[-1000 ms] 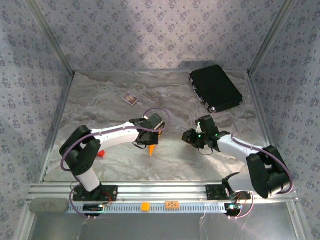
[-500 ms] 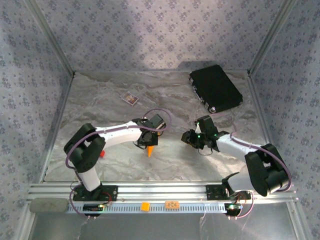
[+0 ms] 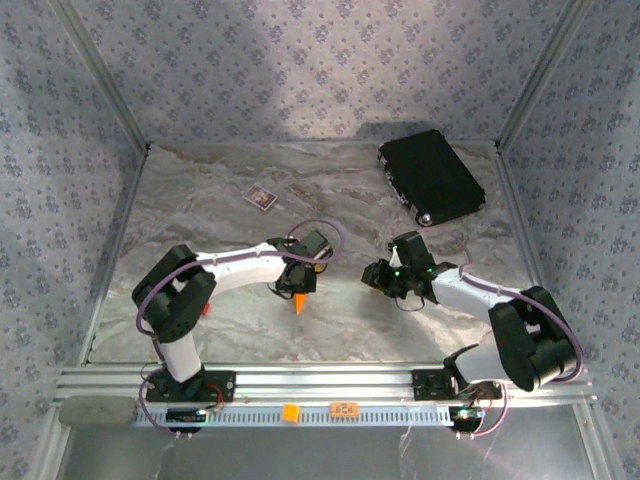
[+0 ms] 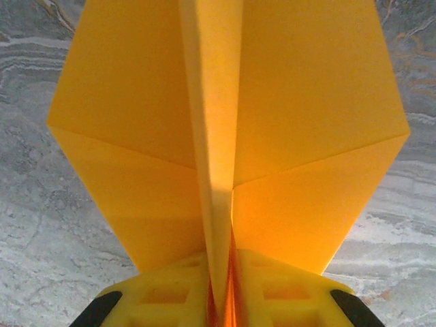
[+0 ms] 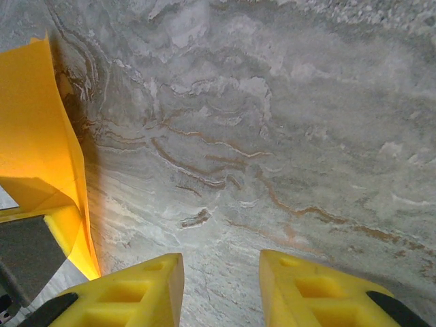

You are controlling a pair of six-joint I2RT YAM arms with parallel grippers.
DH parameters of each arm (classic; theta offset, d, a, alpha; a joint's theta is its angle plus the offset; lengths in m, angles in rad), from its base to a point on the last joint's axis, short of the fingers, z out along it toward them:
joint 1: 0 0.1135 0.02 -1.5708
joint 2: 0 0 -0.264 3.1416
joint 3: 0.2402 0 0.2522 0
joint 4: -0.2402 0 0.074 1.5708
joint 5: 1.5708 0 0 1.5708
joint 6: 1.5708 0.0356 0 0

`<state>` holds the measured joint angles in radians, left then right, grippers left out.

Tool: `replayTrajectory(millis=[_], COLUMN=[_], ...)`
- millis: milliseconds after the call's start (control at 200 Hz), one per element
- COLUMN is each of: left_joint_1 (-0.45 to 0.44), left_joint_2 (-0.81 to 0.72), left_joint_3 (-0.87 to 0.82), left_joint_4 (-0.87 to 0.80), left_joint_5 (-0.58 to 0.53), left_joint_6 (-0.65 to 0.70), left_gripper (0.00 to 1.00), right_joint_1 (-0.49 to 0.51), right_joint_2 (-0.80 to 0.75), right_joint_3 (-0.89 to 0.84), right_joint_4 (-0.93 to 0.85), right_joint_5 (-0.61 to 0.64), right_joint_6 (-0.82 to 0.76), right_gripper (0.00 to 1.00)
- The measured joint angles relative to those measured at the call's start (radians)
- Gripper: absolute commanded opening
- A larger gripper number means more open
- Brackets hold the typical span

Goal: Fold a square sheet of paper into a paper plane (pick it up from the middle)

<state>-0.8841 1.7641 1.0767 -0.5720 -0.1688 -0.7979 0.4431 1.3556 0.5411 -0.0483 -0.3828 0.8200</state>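
The paper plane [image 4: 225, 122] is orange-yellow, with two wings spread either side of an upright centre fold. My left gripper [image 4: 221, 262] is shut on that fold, its yellow fingers [image 4: 163, 286] close on both sides. From above, the plane [image 3: 298, 301] pokes out below the left gripper [image 3: 300, 280], point toward the near edge, at mid-table. My right gripper [image 3: 378, 275] sits a short way to its right and faces it. In the right wrist view that gripper [image 5: 221, 262] is open over bare marble, with one wing of the plane [image 5: 34, 136] at the left edge.
A black case [image 3: 432, 176] lies at the back right near the wall. A small card [image 3: 261, 196] lies at the back left of centre. A small red block [image 3: 203, 307] sits by the left arm's elbow. An orange tag [image 3: 290, 411] is on the front rail.
The left arm's elbow has swung a little to the right, and the plane has shifted slightly with the gripper. The right arm has hardly moved.
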Motion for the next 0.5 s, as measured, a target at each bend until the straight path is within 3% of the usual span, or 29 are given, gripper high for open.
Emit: replayTrajectory(millis=[500], left_joint_1=[0.000], left_joint_2=[0.022], left_joint_3=[0.001], left_joint_4=[0.008], left_joint_5=[0.000], left_joint_6=[0.000], left_gripper=[0.17], right_joint_1=[0.005], right_joint_2=[0.014], right_joint_3=[0.000], right_joint_4=[0.003], right_joint_5=[0.000], right_joint_6=[0.000], right_gripper=[0.36])
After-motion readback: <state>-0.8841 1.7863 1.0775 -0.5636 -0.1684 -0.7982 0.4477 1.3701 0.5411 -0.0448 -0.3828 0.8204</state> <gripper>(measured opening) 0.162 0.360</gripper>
